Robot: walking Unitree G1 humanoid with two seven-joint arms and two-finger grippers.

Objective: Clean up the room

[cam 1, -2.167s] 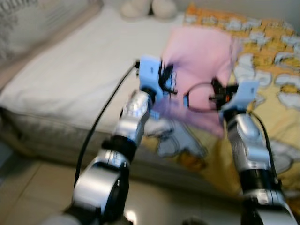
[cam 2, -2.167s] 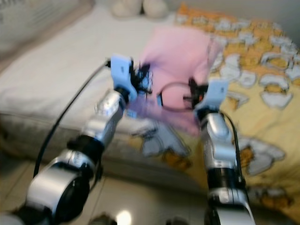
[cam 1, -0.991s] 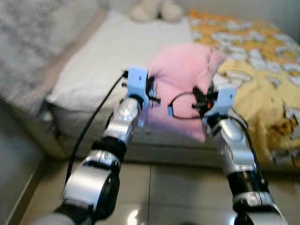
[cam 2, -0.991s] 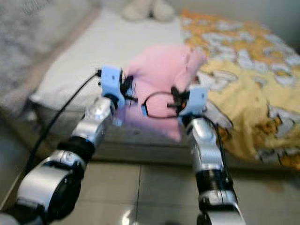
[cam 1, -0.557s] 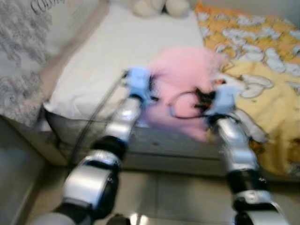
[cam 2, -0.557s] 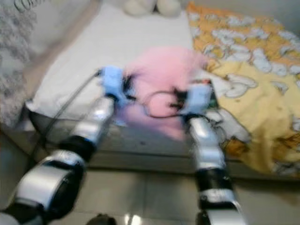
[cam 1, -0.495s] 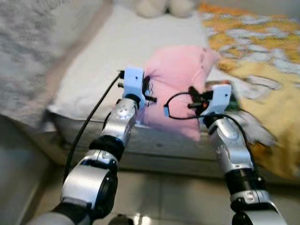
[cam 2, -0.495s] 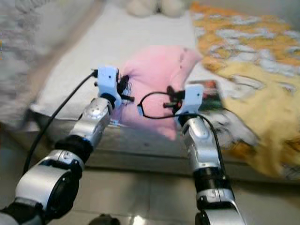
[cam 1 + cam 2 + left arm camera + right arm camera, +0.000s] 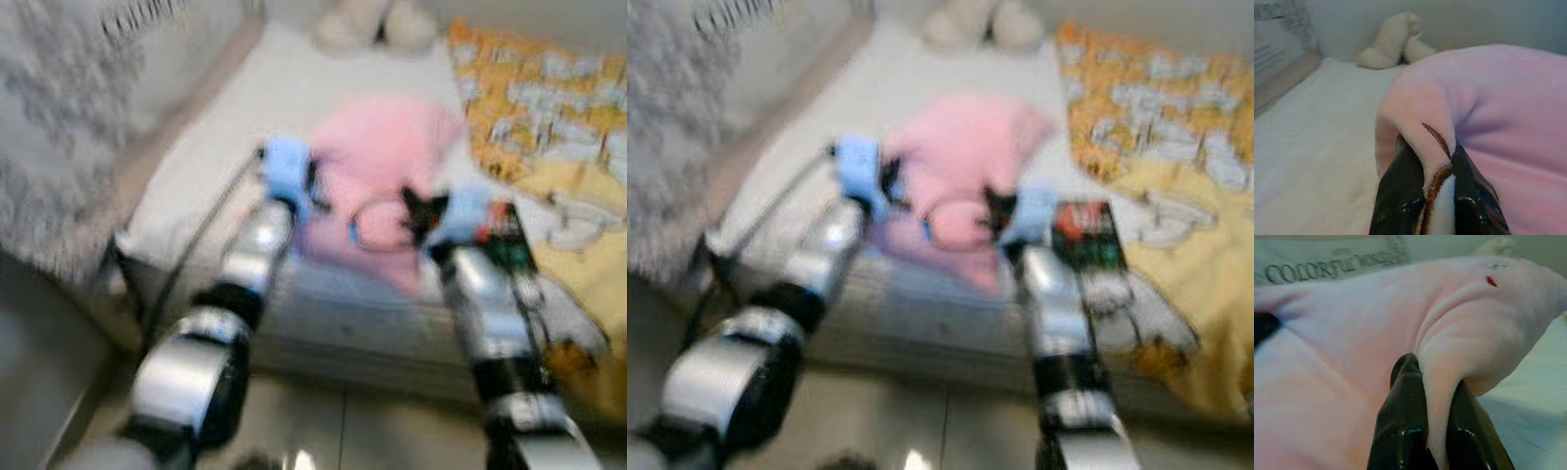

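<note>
pink pillow (image 9: 377, 157) | left tool (image 9: 1431, 196), right tool (image 9: 1431, 431) pinch edges, arms forward

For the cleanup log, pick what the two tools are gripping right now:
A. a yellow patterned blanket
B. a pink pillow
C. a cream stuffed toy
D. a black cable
B: the left tool and the right tool each pinch a fold of the pink pillow above the bed.

2 silver arms (image 9: 250, 264) with black joints, light-blue wrist blocks (image 9: 286, 168), a black cable (image 9: 191, 250), and glossy black fingers (image 9: 1400, 193).
</note>
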